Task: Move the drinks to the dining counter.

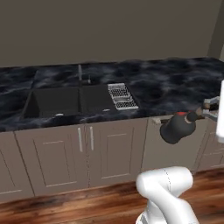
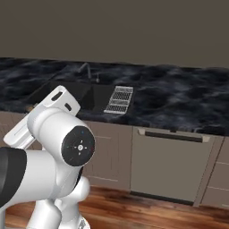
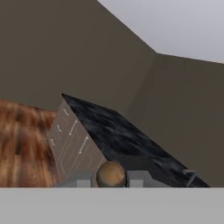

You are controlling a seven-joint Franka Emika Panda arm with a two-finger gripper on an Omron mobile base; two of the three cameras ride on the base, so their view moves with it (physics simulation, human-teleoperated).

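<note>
The wall (image 1: 109, 30) behind is the biggest thing before me, plain brown-grey, and under it the long black marble table (image 1: 175, 83) runs across both base views, white-veined, with a dark sink (image 1: 65, 103) set into it. A thin faucet (image 1: 81, 74) stands at the back edge of the sink, and a pale metal rack (image 1: 122, 96) lies at the sink's right end, partly over the basin. Beige cabinets (image 1: 87, 148) with slim upright handles fill the table's front, and to their right a dishwasher front (image 2: 172, 163) with a long bar handle shows plainly from the right base view. Reddish wood floor (image 1: 65, 205) lies below. My hand (image 1: 202, 112) hangs at the right edge of the left base view, in front of the table's edge and about level with it, closed narrow on the neck of the bottle (image 1: 177, 127). The bottle is dark and round-bodied, turned on its side, its neck toward my fingers and its fat body out to the left, clear of the table and hanging before the cabinet fronts. In the hand view its rounded brown end (image 3: 111, 174) sits between my two finger tips, touching both.
</note>
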